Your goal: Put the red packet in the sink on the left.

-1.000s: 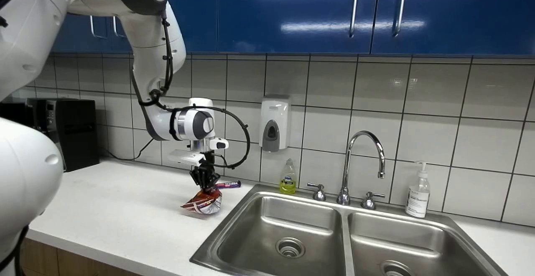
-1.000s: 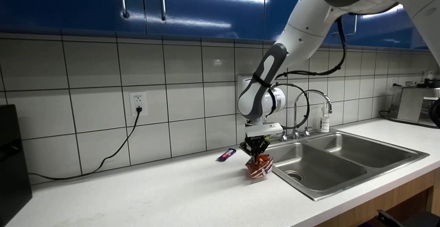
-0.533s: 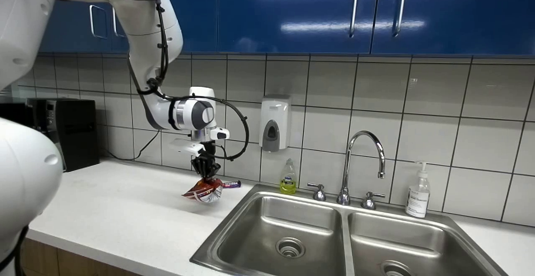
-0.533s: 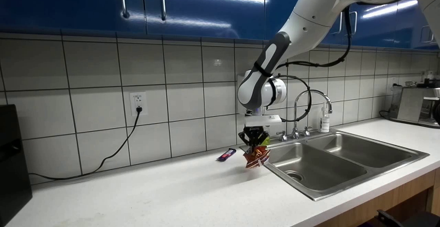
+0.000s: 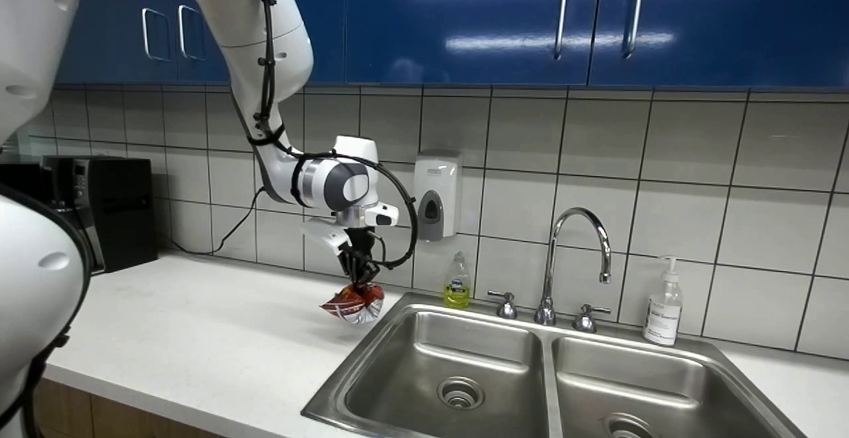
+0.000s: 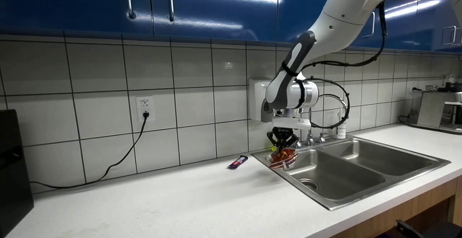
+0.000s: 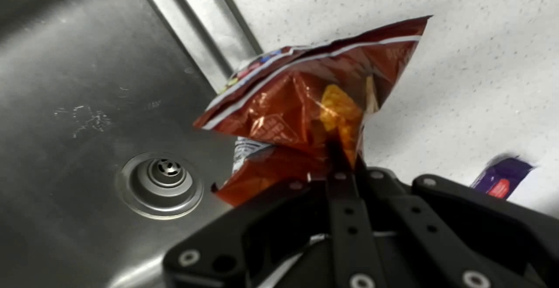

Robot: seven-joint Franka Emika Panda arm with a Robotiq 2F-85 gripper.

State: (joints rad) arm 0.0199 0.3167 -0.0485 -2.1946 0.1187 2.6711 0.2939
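The red packet (image 5: pixel 351 304) is a crumpled, shiny bag with white stripes; it also shows in an exterior view (image 6: pixel 284 159). My gripper (image 5: pixel 361 283) points down and is shut on the packet, holding it above the counter by the sink's rim. In the wrist view, the packet (image 7: pixel 284 104) hangs from the fingertips (image 7: pixel 347 159), which its folds partly hide. It overlaps the sink edge from this angle. The left sink basin (image 5: pixel 398 385) has a round drain (image 5: pixel 461 393) and lies just right of the packet in both exterior views.
A purple bar (image 6: pixel 238 162) lies on the counter near the wall. A dish soap bottle (image 5: pixel 457 282), faucet (image 5: pixel 549 272) and handles stand behind the sink. The right basin (image 5: pixel 623 385) adjoins past a divider. A wall dispenser (image 5: pixel 436 196) hangs behind the arm.
The gripper has lifted the packet off the counter and then moved right, toward the sink, in both exterior views. The purple bar has stayed in place.
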